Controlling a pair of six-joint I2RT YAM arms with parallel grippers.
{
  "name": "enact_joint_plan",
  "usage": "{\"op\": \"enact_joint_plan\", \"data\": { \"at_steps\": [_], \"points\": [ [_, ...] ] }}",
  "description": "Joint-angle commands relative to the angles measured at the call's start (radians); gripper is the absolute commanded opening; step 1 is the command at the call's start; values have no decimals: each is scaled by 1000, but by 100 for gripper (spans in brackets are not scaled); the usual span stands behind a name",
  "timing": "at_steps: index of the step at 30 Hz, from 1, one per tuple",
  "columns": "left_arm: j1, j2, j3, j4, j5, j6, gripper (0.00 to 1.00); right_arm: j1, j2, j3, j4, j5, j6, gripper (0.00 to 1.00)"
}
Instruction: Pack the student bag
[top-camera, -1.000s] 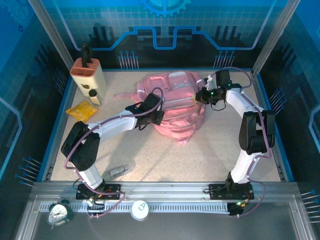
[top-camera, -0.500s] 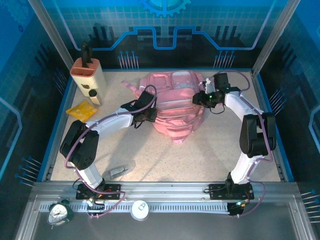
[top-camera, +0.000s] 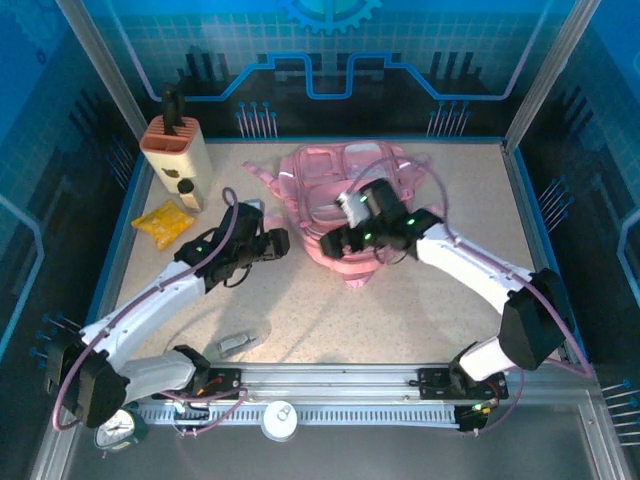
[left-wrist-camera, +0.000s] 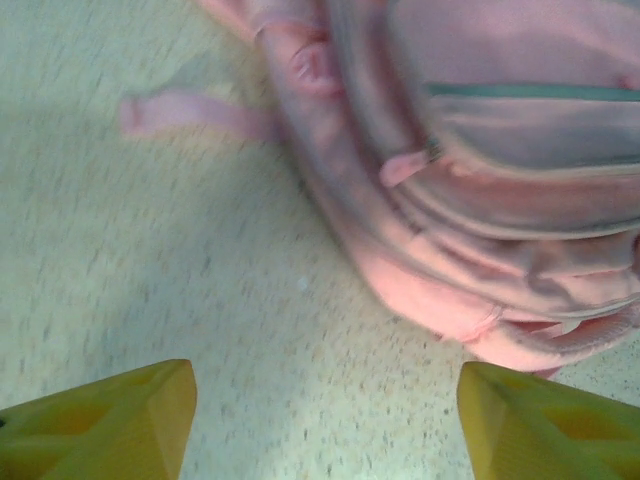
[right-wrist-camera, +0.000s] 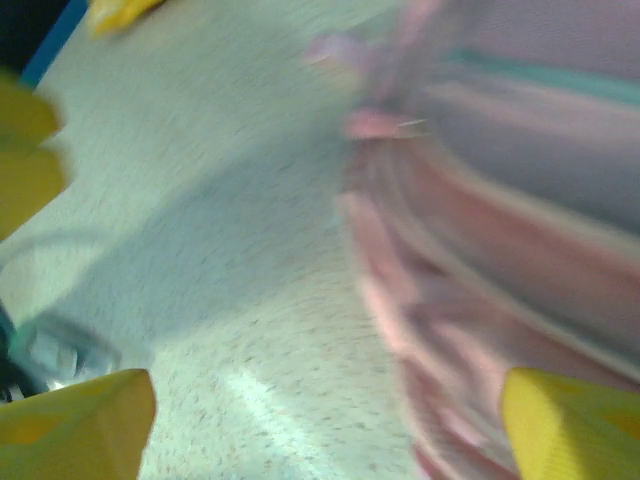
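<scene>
Left wrist: with left pincer (left-wrist-camera: 325, 405) and right pincer (right-wrist-camera: 325, 415) spread empty, might merely shove the floppy bag (left-wrist-camera: 480, 150) ahead, not grip.

Top external camera: fixed, high above and behind the arm bases (top-camera: 455, 380), which sit along the bottom edge of the frame. It looks down and forward, from far enough to take in the whole worktop (top-camera: 420, 310).

Left wrist camera: close over the worktop, facing past the left gripper (left-wrist-camera: 325, 425), whose yellow fingertips (left-wrist-camera: 110, 430) sit in the lower corners, toward the student bag (left-wrist-camera: 500, 150) at upper right.

Right wrist camera: equally close, picture blurred, looking past the right gripper (right-wrist-camera: 330, 430), with the bag at the right of the frame.

Shared by all three views: the bag's edge and the speckled worktop beside it.
</scene>
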Motion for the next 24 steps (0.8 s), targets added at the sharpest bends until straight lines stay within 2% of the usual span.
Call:
{"op": "enact_joint_plan", "data": {
  "at_steps": [1, 4, 6, 10, 17, 20, 24],
  "points": [
    [27, -80, -71, -108, -17, -114, 75, 137, 21, -75, 116, 36, -123, 96],
    [66, -149, -104, -146, 10, -136, 84, 226, 99, -102, 222, -23, -170, 100],
    [88, -183, -109, -202, -13, -162, 91, 284, 167, -79, 247, -48, -217, 100],
    [145, -256, -135, -245, -5, -192, 99, 368, 257, -91, 375, -55, -294, 100],
    [249, -347, -133, -320, 8, -225, 99, 466, 369, -119, 578, -65, -412, 99],
    [268, -369, -133, -334, 15, -228, 99, 483, 409, -131, 668, -78, -428, 100],
    [272, -392, -139, -354, -4, -231, 99, 516, 477, -86, 695, -59, -487, 100]
  ]
}}
